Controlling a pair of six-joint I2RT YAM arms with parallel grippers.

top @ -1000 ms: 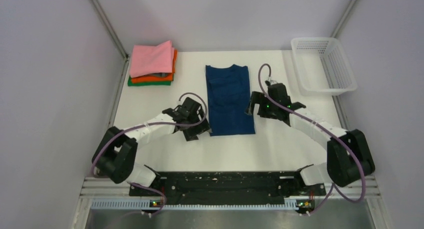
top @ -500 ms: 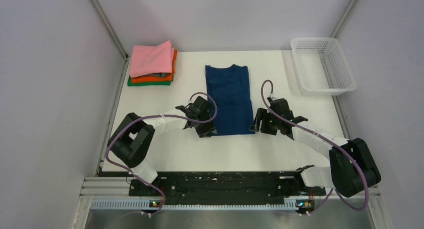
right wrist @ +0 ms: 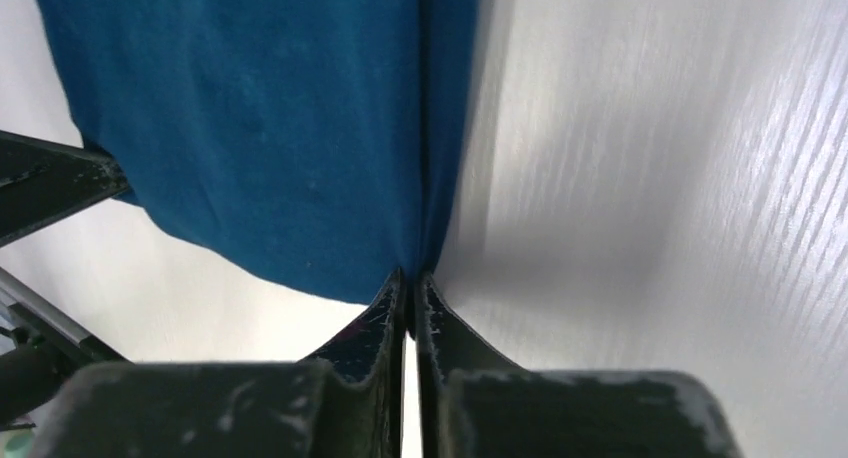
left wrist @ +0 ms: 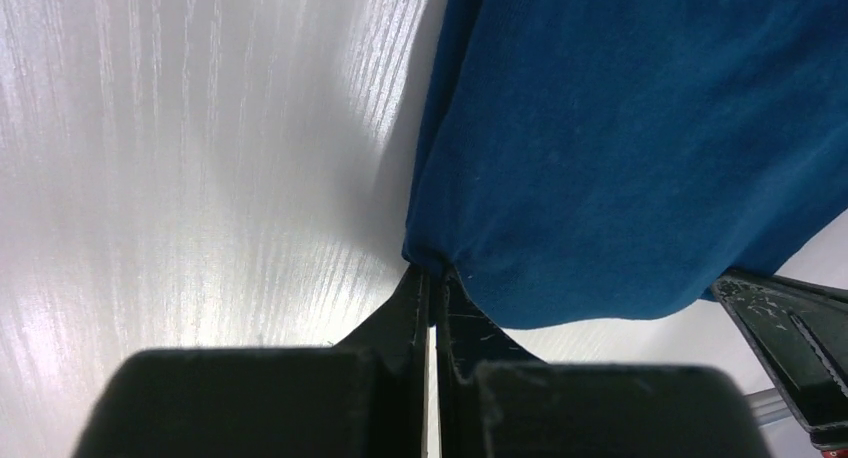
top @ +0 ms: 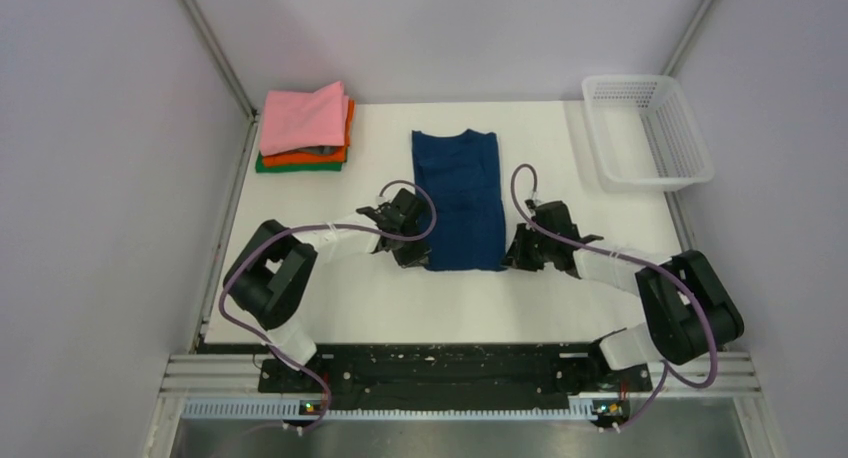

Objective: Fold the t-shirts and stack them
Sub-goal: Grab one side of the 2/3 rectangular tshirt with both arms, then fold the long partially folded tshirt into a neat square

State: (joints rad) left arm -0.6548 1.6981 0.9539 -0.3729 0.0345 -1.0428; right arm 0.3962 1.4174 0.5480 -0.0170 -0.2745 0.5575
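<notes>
Looking at the overhead view first: the navy shirt [top: 457, 193] lies flat in the middle of the desk [top: 330, 298], folded into a long narrow strip running up from the centre of the frame. The left gripper [top: 418, 260] sits at the strip's lower left corner and the right gripper [top: 512, 261] at its lower right corner, both down low on the desk. From up there you honestly can't tell if they're on the cloth or just beside it.

The wrist cameras settle that. On the left one, the two black fingers [left wrist: 405, 308] are pressed together with the corner of the blue cloth pinched between the tips, and the cloth puckers right at the pinch. Same story on the right wrist view, with the fingers [right wrist: 380, 318] clamped tight on the hem at the corner.

What the wrist views miss is everything else. There's a folded pile in the upper left of the overhead frame, pink shirt [top: 302, 116] on top, orange shirt [top: 328, 156] under it, green shirt [top: 268, 165] at the bottom, well apart from the navy one. A white basket [top: 690, 178] stands at the upper right.
</notes>
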